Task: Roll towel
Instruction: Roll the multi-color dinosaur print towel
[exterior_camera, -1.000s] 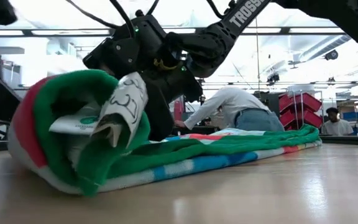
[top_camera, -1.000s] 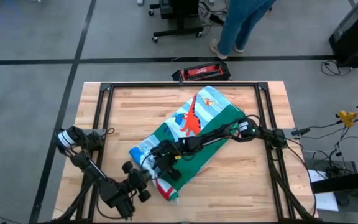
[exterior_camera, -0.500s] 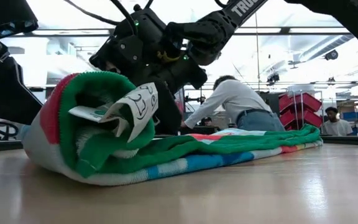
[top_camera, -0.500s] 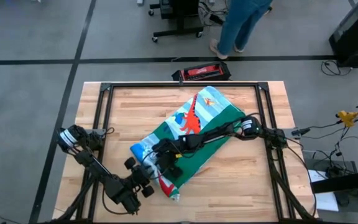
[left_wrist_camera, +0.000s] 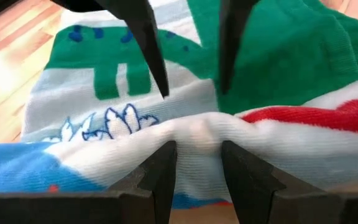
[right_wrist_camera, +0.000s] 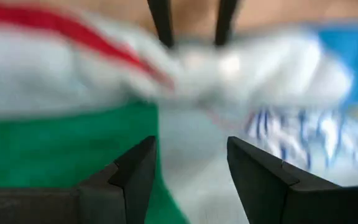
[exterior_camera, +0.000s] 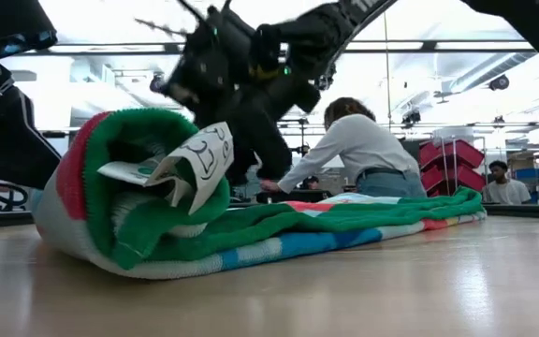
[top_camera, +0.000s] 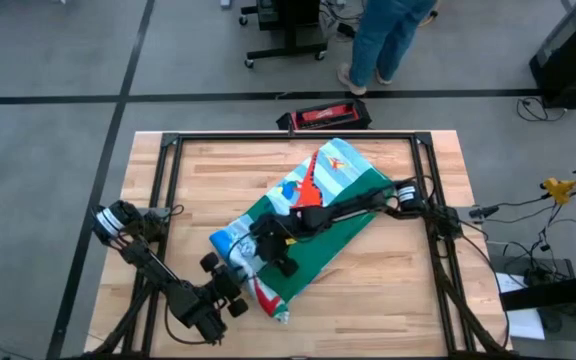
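The towel [top_camera: 313, 195] lies slantwise on the table, with its flat part toward the far right. Its near-left end is wound into a thick roll [exterior_camera: 129, 197], and a white label [exterior_camera: 199, 159] sticks out of the roll's open side. My left gripper [left_wrist_camera: 196, 155] is at the roll's near-left side and is part open against it. My right gripper [left_wrist_camera: 193, 90] hovers just above the roll from the far side. Its fingers are open with nothing between them, and the towel shows below them [right_wrist_camera: 191, 124]. My left gripper's two fingers stand apart against the roll's outer layer [left_wrist_camera: 197, 129], where the pale cloth meets the red stripe. The fingers come slanting down from the table's near-left side. The roll rests on the table and is not lifted.
A black frame [top_camera: 168, 200] runs around the tabletop. A red and black object [top_camera: 323, 117] lies at the far edge. A person stands beyond the table [top_camera: 388, 40]; another bends over in the room behind [exterior_camera: 363, 150]. Bare wood shows at the near right [top_camera: 388, 290].
My right gripper has risen off the roll and drawn back a little toward the table's far right, tipping as it went; its fingers keep the same gap. The roll has shifted slightly toward the towel's flat part. My left gripper stays in place, part open.
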Robot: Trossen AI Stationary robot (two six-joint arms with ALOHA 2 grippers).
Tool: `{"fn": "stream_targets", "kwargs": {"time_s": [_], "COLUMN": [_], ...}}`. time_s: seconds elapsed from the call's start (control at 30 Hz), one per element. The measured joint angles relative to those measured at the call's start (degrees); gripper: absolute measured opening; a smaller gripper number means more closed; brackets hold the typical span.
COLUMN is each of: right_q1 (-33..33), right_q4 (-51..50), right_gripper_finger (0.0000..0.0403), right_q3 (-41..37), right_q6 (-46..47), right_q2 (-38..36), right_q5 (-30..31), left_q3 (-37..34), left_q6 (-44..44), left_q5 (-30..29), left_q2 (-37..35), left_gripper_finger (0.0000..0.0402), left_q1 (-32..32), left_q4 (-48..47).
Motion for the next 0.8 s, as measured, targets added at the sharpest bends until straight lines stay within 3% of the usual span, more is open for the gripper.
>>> {"fn": "stream_targets", "kwargs": {"time_s": [0.37,0.8], "right_q1": [2.1,0.9], "right_q4": [10.3,1.6], "right_gripper_finger": [0.0183,0.0183], "right_q3": [0.1,0.3], "right_q6": [5.5,0.9], "right_q2": [5.3,0.7], "right_q5": [-0.3,0.0], "left_q3": [0.0,0.0], "left_q6": [2.7,9.1], "left_q5": [1.1,0.8], "left_q2": [-0.1,-0.9], "left_gripper_finger": [0.0116,0.0116], "left_q1": [2.3,4.3], "left_q4": [0.4,1.5]}}
